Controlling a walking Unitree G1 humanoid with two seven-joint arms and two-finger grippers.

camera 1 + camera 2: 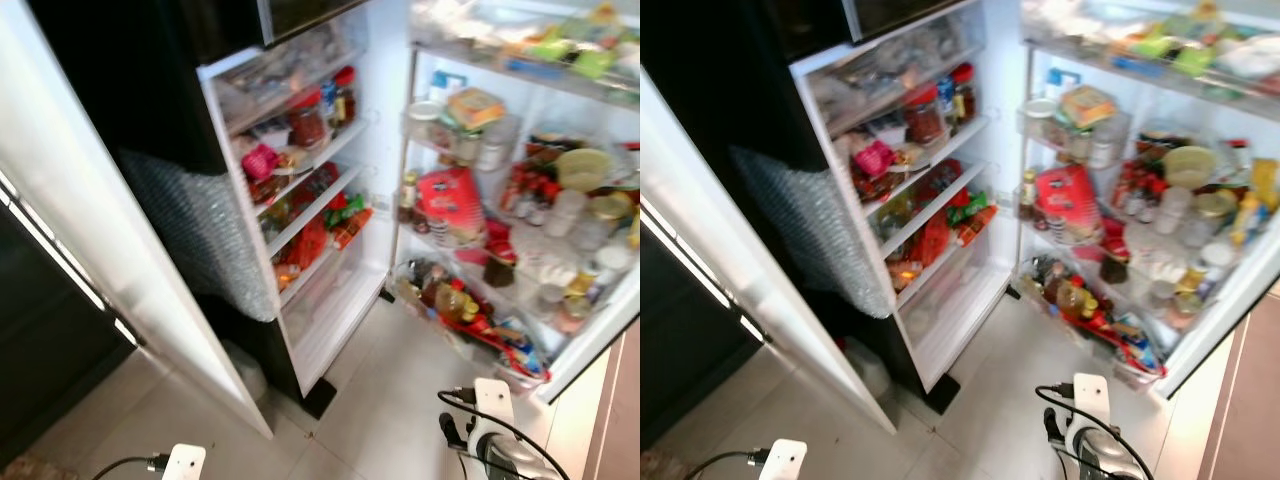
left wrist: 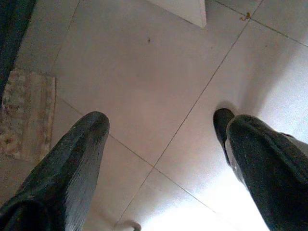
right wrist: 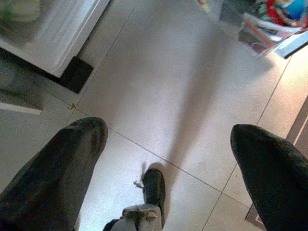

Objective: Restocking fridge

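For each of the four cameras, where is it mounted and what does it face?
Left eye: on the head, facing down at the open fridge; both wrists show at the bottom edge.
Right eye: same head, same fridge, slightly shifted.
Left wrist: on the left arm, looking along the open left tool at the floor.
Right wrist: on the right arm, looking along the open right tool at floor and fridge base.
Both wrist views share the tiled floor.

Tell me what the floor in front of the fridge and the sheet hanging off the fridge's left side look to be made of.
Floor: pale glazed tile, probably ceramic, judging by its straight grout lines and soft sheen.
Sheet: apparently clear plastic bubble wrap, going by its dimpled, greyish translucent surface against the dark fridge side; blur leaves this uncertain.
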